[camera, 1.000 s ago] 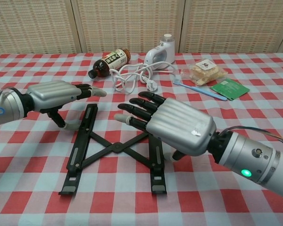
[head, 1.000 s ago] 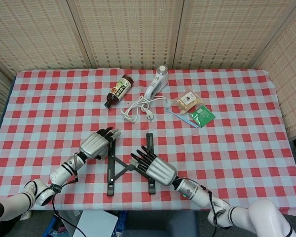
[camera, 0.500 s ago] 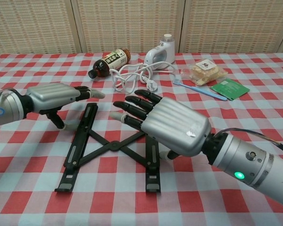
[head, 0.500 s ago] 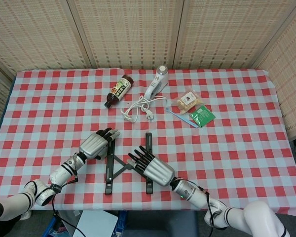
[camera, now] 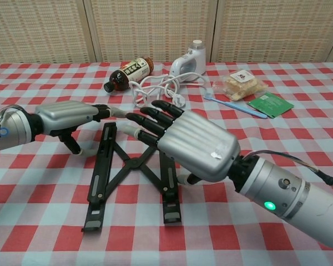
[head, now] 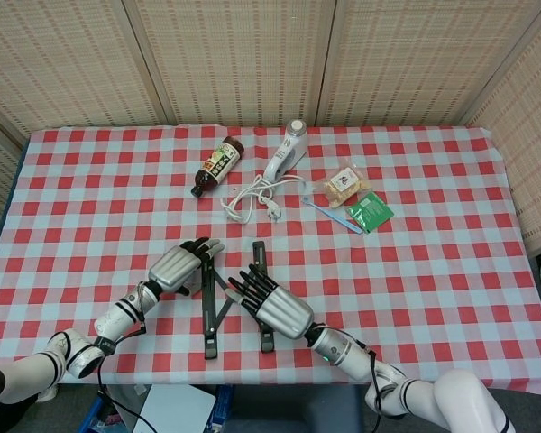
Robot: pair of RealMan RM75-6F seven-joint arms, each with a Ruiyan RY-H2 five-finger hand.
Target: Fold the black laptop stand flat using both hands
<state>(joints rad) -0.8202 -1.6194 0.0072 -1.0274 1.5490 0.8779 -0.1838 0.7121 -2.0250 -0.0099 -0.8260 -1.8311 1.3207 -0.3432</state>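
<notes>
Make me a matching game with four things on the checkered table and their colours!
Things:
1. laptop stand
2. bottle
3. packet by the snack bag
4. corded device at the back

Colours:
A. white
B. green
C. black
D. brown

Pairs: 1-C, 2-D, 3-B, 4-A

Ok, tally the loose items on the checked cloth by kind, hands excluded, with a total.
Black laptop stand: 1
Brown bottle: 1
White appliance with cord: 1
Snack packet: 1
Green packet: 1
Toothbrush: 1
Total: 6
</notes>
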